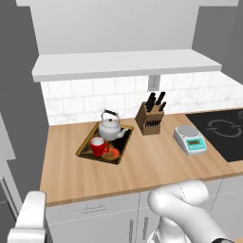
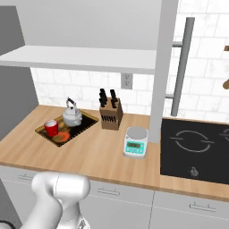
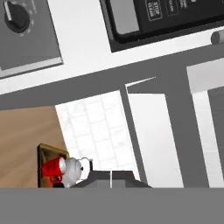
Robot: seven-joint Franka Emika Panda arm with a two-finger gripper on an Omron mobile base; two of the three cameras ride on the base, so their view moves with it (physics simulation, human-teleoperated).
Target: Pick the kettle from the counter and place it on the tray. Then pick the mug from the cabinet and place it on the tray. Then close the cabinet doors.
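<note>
The silver kettle point(image 1: 110, 128) and the red mug point(image 1: 98, 146) both stand on the dark tray point(image 1: 121, 153), which lies on the wooden counter point(image 1: 142, 166) at the left. From the right, the kettle point(image 2: 71, 115) is behind the mug point(image 2: 51, 128) on the tray point(image 2: 85, 120). One cabinet door point(image 2: 163, 67) stands open, edge-on, with its silver bar handle point(image 2: 181, 67) beside it. The cabinet's white base point(image 1: 128, 64) runs above the counter. My gripper point(image 3: 111, 179) is high, well clear of the tray, with its fingers together and empty. Mug point(image 3: 53, 168) and kettle point(image 3: 75, 169) show small beside it.
A brown knife block point(image 1: 151, 117) stands right of the tray against the tiled wall. A small kitchen scale point(image 1: 190, 139) sits further right, and beyond it a black cooktop point(image 1: 223, 130). Grey drawer fronts run under the counter edge.
</note>
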